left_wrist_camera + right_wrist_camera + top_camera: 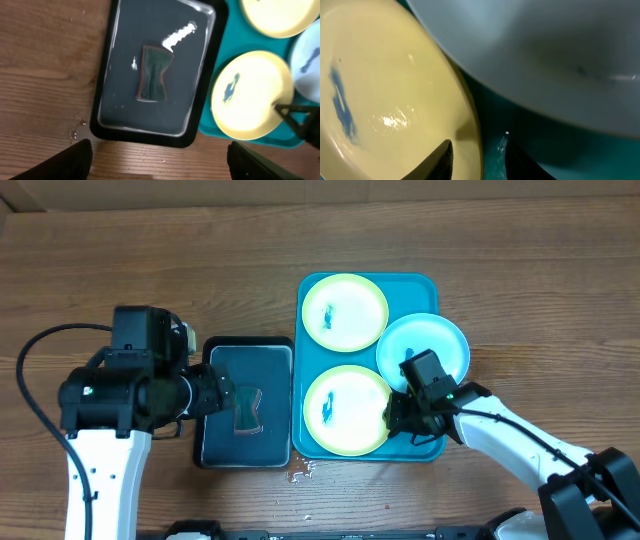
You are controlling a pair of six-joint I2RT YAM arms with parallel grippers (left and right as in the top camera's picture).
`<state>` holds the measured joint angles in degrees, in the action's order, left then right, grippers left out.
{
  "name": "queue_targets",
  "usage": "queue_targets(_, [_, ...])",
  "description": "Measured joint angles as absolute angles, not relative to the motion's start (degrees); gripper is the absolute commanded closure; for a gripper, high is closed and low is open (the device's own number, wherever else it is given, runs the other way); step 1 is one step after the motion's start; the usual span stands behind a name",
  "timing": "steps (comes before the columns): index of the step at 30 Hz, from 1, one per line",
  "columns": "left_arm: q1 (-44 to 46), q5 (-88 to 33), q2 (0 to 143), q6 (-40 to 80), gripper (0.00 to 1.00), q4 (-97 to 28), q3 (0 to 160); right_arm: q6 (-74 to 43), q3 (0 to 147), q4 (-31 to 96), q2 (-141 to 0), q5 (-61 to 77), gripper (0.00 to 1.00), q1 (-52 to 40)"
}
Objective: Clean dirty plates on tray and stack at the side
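The turquoise tray (425,285) holds three plates. A yellow-green plate (344,312) with a blue smear lies at the far left, and a light-blue plate (430,340) at the right overlaps the tray's edge. A second yellow-green plate (345,410) with a blue smear lies nearest. My right gripper (395,418) is at this near plate's right rim. In the right wrist view its fingers (477,160) are part open astride the rim (395,100), one over the plate and one outside. My left gripper (160,162) is open and empty, above the black tray.
A black tray (250,345) holding shallow water and a dark sponge (154,73) sits just left of the turquoise tray. Water drops (300,472) lie on the wood by its near right corner. The table's far edge runs along the top.
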<state>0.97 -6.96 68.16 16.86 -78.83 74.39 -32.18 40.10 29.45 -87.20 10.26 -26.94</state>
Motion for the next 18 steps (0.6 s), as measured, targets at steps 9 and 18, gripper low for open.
queue_targets(9, [1.10, -7.70, 74.67, 17.12, 0.23, -63.81, 58.50, -31.27, 40.53, 29.30, -87.50, 10.20, 0.50, -25.96])
queue_targets(18, [3.57, -8.32, 90.87, 16.60, 0.51, -53.52, 55.53, -31.24, 40.99, 29.19, -87.48, 10.22, 0.41, -25.98])
